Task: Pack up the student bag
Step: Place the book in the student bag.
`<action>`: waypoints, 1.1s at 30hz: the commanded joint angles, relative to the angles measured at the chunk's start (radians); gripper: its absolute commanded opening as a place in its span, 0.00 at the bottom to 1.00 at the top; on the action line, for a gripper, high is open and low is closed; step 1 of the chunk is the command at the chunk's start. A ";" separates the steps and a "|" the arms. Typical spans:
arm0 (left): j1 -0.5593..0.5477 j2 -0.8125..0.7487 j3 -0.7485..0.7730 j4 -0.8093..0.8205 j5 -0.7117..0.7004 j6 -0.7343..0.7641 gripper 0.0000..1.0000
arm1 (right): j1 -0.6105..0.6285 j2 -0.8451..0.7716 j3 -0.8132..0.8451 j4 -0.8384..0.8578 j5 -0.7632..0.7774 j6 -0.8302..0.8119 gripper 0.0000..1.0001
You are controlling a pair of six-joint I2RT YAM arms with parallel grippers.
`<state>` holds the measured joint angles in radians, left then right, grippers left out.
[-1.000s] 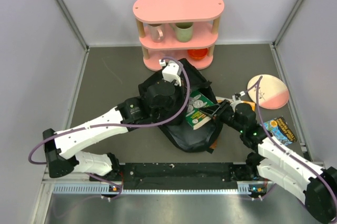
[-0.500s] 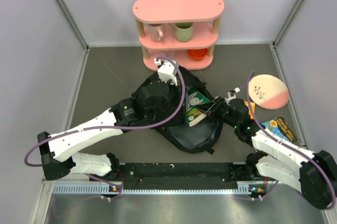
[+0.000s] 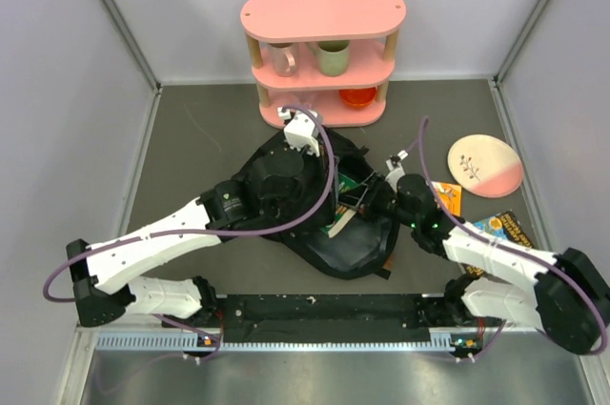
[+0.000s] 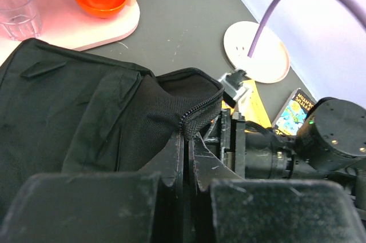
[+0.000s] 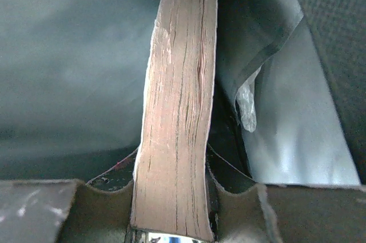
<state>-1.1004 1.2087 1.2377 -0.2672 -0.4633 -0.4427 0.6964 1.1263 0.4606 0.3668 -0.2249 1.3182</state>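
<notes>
Student bag (image 3: 357, 251) lies about the middle of the grey surface (image 3: 191, 129), its opening turned toward the right edge, and both arms meet at that opening. The left gripper (image 4: 187, 140) is pinched tight on the zippered rim, lifting the black fabric so that it stands up in an arch; I take this as holding the mouth wide for the other arm. The right gripper (image 5: 171, 200) is closed part-way on a book (image 5: 177, 100), its jaws pressing the two covers with the pale page edge showing between them. The book points ahead into the bag's grey lining and looks partly past the rim. Held edge-on like this it should slide in cleanly, though the loose fold of lining just to its right could snag it. Behind the bag, at the middle of the far edge, stands a pink shelf (image 3: 322, 12) with mugs (image 3: 333, 57) on its middle tier and an orange bowl (image 3: 358, 96) on the lowest. Toward the right edge lie a pink-and-white plate (image 3: 484, 165) and, nearer the near right corner, a colourful booklet (image 3: 507, 230). Plain pale walls close the surface in on three sides.
</notes>
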 commanded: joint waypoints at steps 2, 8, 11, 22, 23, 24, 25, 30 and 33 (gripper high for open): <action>0.001 -0.075 -0.006 0.137 -0.002 0.048 0.00 | 0.023 -0.117 0.115 0.058 0.015 -0.102 0.00; 0.002 -0.080 -0.024 0.172 0.094 0.094 0.00 | 0.081 0.055 0.145 0.139 0.125 -0.113 0.00; 0.004 -0.092 -0.040 0.183 0.109 0.101 0.00 | 0.089 0.168 0.150 0.277 0.124 -0.071 0.00; 0.010 -0.178 -0.081 0.142 -0.001 0.116 0.00 | 0.112 0.412 0.211 0.055 0.346 -0.097 0.00; 0.013 -0.182 -0.081 0.132 -0.021 0.121 0.00 | 0.114 0.434 0.210 0.003 0.348 -0.094 0.00; 0.016 -0.189 -0.083 0.114 -0.052 0.124 0.00 | 0.114 0.452 0.201 -0.011 0.342 -0.103 0.00; 0.017 -0.198 -0.081 0.106 -0.070 0.127 0.00 | 0.114 0.490 0.197 -0.025 0.335 -0.105 0.00; 0.030 -0.242 -0.092 0.097 -0.135 0.154 0.00 | 0.117 0.602 0.205 -0.019 0.289 -0.099 0.09; 0.036 -0.256 -0.087 0.086 -0.150 0.170 0.00 | 0.126 0.667 0.262 -0.073 0.286 -0.082 0.10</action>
<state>-1.0744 1.0355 1.1202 -0.3088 -0.5251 -0.3107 0.8055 1.6859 0.6762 0.4820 0.0380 1.2331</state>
